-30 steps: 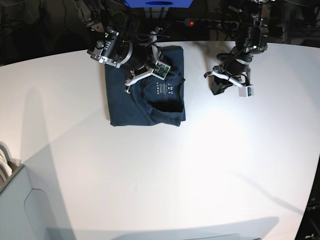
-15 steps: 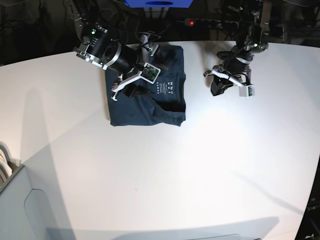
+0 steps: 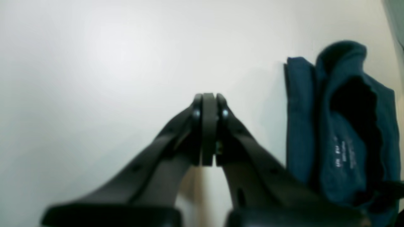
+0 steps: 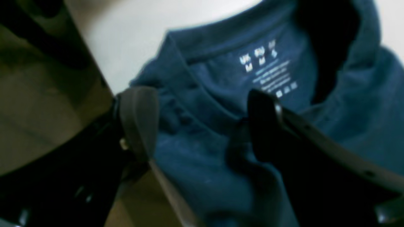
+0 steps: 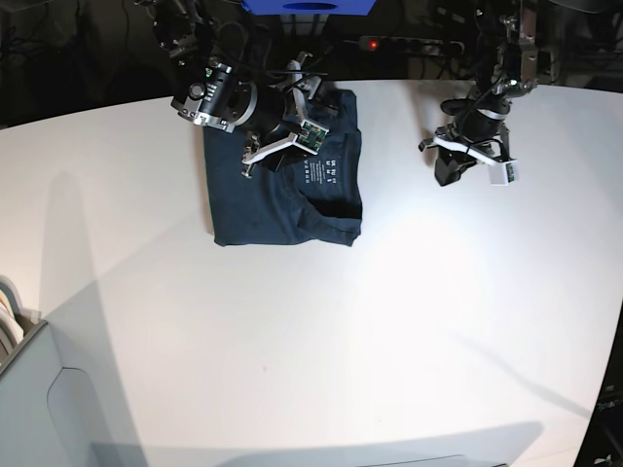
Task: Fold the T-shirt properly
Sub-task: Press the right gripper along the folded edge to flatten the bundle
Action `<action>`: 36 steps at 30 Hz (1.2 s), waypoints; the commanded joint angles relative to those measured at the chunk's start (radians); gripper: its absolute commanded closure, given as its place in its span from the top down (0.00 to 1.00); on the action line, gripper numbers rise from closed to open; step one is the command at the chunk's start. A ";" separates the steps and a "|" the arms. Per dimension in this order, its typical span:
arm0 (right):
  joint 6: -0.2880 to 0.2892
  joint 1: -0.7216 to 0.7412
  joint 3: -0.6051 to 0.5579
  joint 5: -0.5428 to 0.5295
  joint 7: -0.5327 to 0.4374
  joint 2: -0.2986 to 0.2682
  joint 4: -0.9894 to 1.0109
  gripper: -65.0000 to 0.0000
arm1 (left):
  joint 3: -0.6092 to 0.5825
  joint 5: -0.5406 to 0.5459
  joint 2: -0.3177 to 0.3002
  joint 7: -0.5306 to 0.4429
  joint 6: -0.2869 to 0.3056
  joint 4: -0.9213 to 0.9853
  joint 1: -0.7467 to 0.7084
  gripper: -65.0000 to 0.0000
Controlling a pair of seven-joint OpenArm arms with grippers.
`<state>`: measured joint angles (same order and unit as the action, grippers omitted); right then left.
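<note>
T-shirt (image 5: pixel 284 190) fabric, dark navy and slightly heathered, lies folded into a compact rectangle on the far part of the white tabletop (image 5: pixel 321 331), with the collar opening turned up and a small white printed label (image 4: pixel 268 71) showing inside it. The right gripper (image 4: pixel 202 123) hangs over the collar end of the folded shirt; its jaws stand wide apart, one to each side of the neckline seam, and hold nothing, though whether the tips touch the cloth cannot be told. The left gripper (image 3: pixel 208 126) is off to the side of the shirt, over bare tabletop and well apart from the cloth, with its jaws pressed together and nothing between them. From the left wrist view the shirt's stacked edges and the dark gap of the collar show at the right of the picture. The tabletop is smooth, pale and curved at its far edge, with a bright glare patch near its middle. Behind it the room is dark, with cables, a blue panel (image 5: pixel 310 7) and a small red light (image 5: pixel 372 44). A light grey bin (image 5: pixel 44 409) sits at the near left corner.
</note>
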<state>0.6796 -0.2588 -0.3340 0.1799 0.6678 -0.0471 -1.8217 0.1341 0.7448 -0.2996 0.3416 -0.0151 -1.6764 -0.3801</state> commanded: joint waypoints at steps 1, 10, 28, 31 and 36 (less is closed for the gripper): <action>0.019 0.008 -0.024 -0.027 -0.038 0.008 0.003 0.65 | 0.016 0.008 -0.010 -0.019 0.013 -0.018 0.000 0.00; 0.019 0.039 -0.176 -0.026 -0.069 0.005 0.083 0.65 | 0.043 0.008 -0.010 -0.019 0.014 -0.020 -0.023 0.00; 0.019 0.181 0.112 -0.030 -0.061 0.034 -0.008 0.66 | 0.043 0.009 -0.008 -0.019 0.008 -0.167 -0.087 0.07; 0.019 0.250 0.111 -0.030 -0.062 0.060 0.090 0.66 | 0.043 0.009 -0.008 -0.019 0.008 -0.166 -0.099 0.07; 0.019 0.335 0.114 -0.030 -0.067 0.092 0.245 0.66 | 0.043 0.009 -0.008 -0.019 0.008 -0.167 -0.124 0.07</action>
<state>0.6796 0.0597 -0.2199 0.1589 0.6216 0.0410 -1.5604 0.1734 0.7448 -0.2970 0.3443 -0.0151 -1.8263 -0.5037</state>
